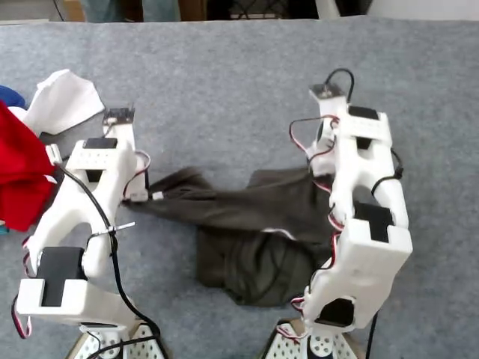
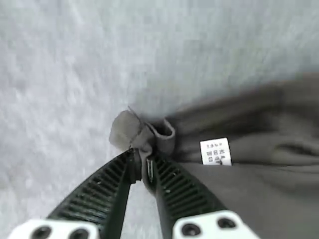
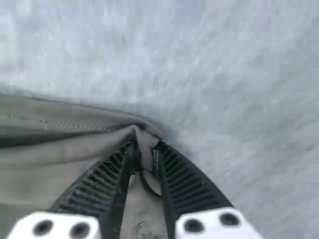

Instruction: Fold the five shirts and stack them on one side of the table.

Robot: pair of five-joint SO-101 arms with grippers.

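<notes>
We see a dark olive shirt (image 1: 254, 239), soft and crumpled, spread mid-way on the grey felt-like table (image 1: 224, 75). Ribbed left end effector (image 2: 142, 167) pinches a bunched fold beside a white label (image 2: 216, 152), print unreadable. Ribbed right end effector (image 3: 144, 149) pinches a stitched edge. A red shirt (image 1: 19, 176) and a white shirt (image 1: 63, 101) are heaped at the table's side.

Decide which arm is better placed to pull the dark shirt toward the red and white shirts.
Probably left: the left gripper pinches the dark shirt at the end nearest the red shirt and white shirt.
</notes>
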